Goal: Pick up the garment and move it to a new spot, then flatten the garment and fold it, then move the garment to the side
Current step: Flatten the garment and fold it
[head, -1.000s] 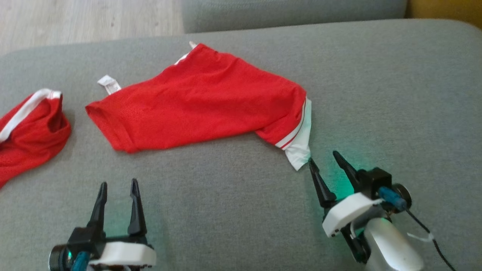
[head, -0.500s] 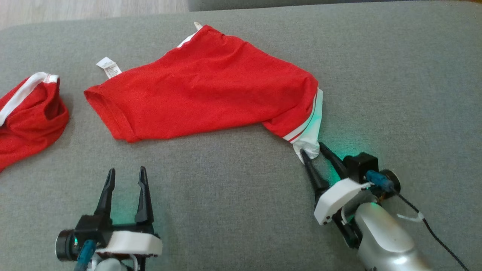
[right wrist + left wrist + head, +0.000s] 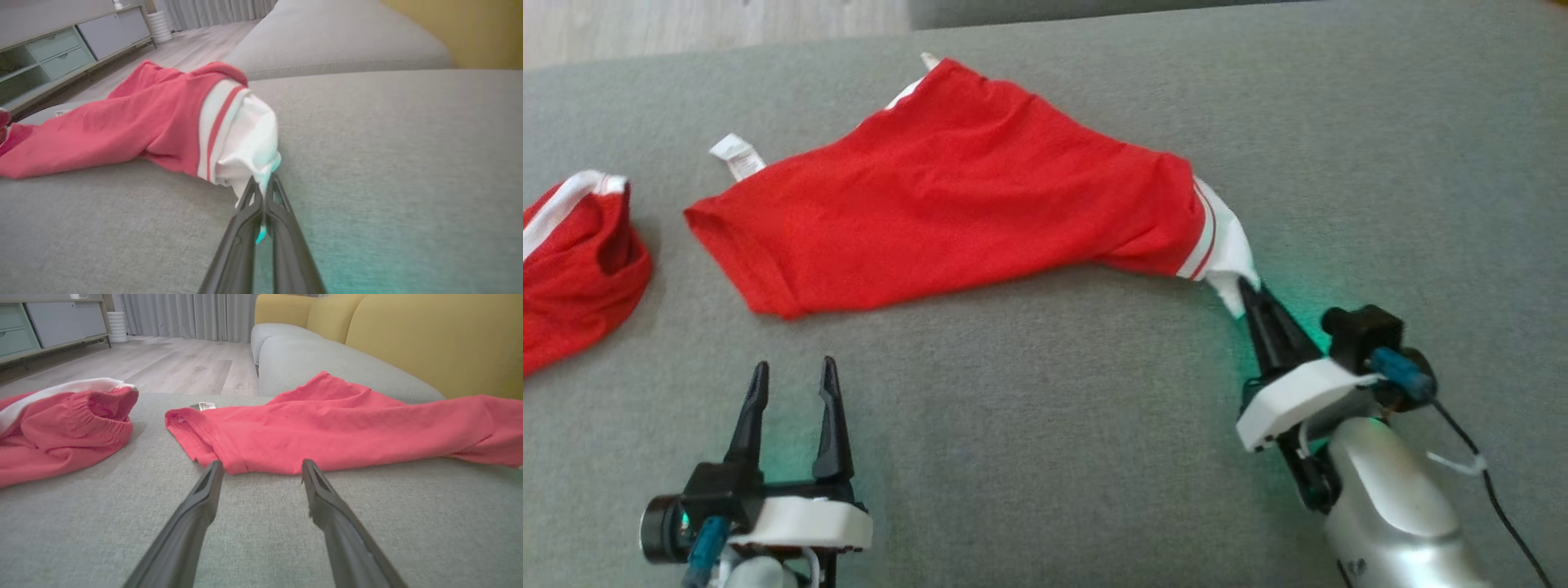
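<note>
The garment point(image 3: 964, 192) is a red piece with a white, red-striped band at its right end, lying spread on the grey cushion point(image 3: 1045, 425). My right gripper point(image 3: 1248, 292) is shut on the white corner of that band, and the cloth point(image 3: 245, 134) rises bunched from its tips point(image 3: 263, 181). My left gripper point(image 3: 792, 376) stands open near the front left, a little short of the garment's red hem point(image 3: 212, 449), with nothing between its fingers point(image 3: 204, 494).
A second red garment with a white waistband point(image 3: 572, 261) lies crumpled at the left edge. Wooden floor point(image 3: 163, 367) and a low cabinet point(image 3: 61, 53) lie beyond the cushion. A yellow sofa back point(image 3: 429, 339) rises on the far right.
My right gripper moved in onto the white corner, shut on it and pulled it a little to the right. The left gripper stayed open. The head camera shifted slightly.
</note>
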Robot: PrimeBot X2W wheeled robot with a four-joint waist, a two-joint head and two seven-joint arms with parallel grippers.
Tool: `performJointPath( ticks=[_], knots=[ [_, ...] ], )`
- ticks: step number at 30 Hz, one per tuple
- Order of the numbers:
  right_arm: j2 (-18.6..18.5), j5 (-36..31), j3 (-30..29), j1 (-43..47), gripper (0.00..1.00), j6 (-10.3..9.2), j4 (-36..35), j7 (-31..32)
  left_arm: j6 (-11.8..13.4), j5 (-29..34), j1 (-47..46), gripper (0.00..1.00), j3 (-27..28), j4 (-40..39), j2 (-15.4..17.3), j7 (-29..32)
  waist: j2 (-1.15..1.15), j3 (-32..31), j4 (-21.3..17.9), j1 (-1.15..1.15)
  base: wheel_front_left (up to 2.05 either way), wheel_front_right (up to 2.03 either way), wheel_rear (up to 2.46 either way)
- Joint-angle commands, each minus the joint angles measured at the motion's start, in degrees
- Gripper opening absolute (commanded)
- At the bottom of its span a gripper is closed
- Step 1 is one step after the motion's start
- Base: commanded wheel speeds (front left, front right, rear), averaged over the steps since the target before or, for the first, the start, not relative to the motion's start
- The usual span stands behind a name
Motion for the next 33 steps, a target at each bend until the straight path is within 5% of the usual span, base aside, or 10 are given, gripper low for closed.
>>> performJointPath(
  ticks=[1, 11, 18, 25, 33],
  knots=[
    [0.2, -0.5, 0.0, 1.0, 0.00, -0.04, -2.3, -0.2, 0.5, -0.3, -1.1, 1.00, 2.0, -1.2, 0.1, -0.3, 0.00, -0.9, -1.0, 0.00, 0.00, 0.00, 0.00],
    [-3.5, -2.1, -10.4, 2.2, 0.00, -0.04, -15.7, -0.2, 0.6, -1.0, 0.4, 1.00, 2.5, -1.0, 0.1, -0.3, 0.00, -3.9, -5.0, 0.00, 0.00, 0.00, 0.00],
    [-10.2, -1.8, -9.9, -4.1, 0.00, -0.04, -25.1, -0.2, 0.6, -1.1, 0.6, 1.00, 2.5, -0.5, 0.1, -0.3, 0.00, -5.5, -5.8, 0.00, 0.00, 0.00, 0.00],
    [-14.1, 0.0, 0.2, -15.5, 0.00, -0.04, -30.0, 0.2, 0.9, -1.7, 1.4, 1.00, 2.2, -0.5, 0.1, -0.3, 0.00, -7.2, -4.2, 0.00, 0.00, 0.00, 0.00],
    [-9.2, 3.6, 18.0, -32.1, 0.00, -0.04, -27.9, 2.1, 1.2, -2.4, 2.0, 1.00, 0.8, -0.1, 0.1, -0.3, 0.00, -7.9, 0.7, 0.00, 0.00, 0.00, 0.00]
  ],
)
